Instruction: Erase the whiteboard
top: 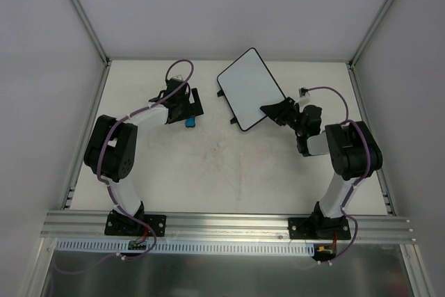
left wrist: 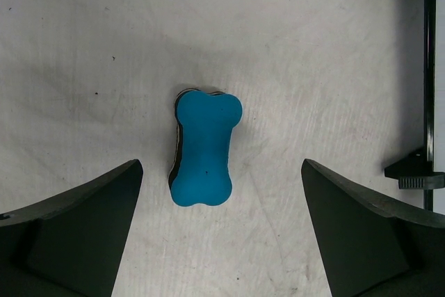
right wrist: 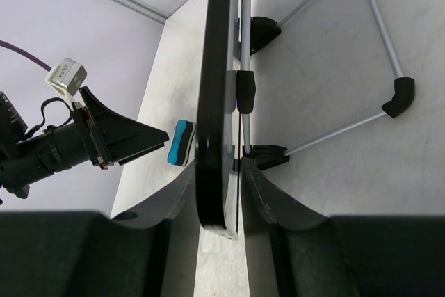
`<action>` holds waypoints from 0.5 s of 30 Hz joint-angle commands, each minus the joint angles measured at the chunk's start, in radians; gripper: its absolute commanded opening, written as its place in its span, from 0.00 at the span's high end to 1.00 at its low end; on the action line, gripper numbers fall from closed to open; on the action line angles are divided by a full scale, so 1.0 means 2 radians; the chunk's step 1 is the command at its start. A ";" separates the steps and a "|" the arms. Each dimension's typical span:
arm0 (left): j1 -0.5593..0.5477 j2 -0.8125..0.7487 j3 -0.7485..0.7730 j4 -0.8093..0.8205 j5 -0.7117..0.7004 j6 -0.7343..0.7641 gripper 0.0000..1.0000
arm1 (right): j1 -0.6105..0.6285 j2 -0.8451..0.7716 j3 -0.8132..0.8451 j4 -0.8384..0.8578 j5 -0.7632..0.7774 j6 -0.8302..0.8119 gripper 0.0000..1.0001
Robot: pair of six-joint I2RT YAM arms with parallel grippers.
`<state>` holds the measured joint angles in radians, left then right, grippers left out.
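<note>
The left gripper (left wrist: 221, 172) stands wide open over the table (left wrist: 104, 46). Its two dark fingers (left wrist: 83, 220) are spread well apart, and the blue bone-shaped eraser (left wrist: 203, 149) lies flat between and just ahead of them, touching neither. The eraser has a thin dark layer along its underside. Farther out to that gripper's right, a thin black edge of the whiteboard (left wrist: 428, 67) carries two small black tabs. The right gripper (right wrist: 221, 186) is closed on the whiteboard (right wrist: 214, 102). Its fingers (right wrist: 174, 196) press on either side of the black frame, which the wrist camera sees edge-on, running straight away from the jaws. Beyond that grip and to its left, the eraser (right wrist: 180, 142) sits on the table, with the tips of the left gripper pointing at it from farther left. From above, the right gripper (top: 274, 111) holds the near right corner of the whiteboard (top: 250, 88). The board's white face looks clean and extends away and to the left of the grip, turned at an angle to the table's edges. Whether it lies flat or is lifted cannot be told. The left gripper (top: 189, 113) is well apart from the board, and the eraser (top: 189, 123) shows as a blue spot at its fingertips.
</note>
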<state>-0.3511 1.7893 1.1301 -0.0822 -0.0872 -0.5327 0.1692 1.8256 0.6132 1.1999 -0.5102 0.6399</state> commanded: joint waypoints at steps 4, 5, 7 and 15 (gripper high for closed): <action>0.006 -0.025 -0.004 0.014 0.006 -0.006 0.01 | 0.003 0.001 0.012 0.030 -0.005 -0.002 0.61; 0.006 -0.025 -0.004 0.014 0.007 -0.006 0.01 | 0.003 0.003 0.012 0.030 -0.005 -0.002 0.59; 0.006 -0.025 -0.004 0.014 0.007 -0.006 0.01 | 0.003 0.004 0.012 0.034 -0.005 0.000 0.53; 0.006 -0.029 -0.007 0.016 0.006 -0.007 0.01 | -0.007 0.021 -0.001 0.083 -0.005 0.025 0.05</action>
<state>-0.3511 1.7889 1.1294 -0.0669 -0.0856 -0.5331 0.1642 1.8526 0.6125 1.2510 -0.5133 0.6758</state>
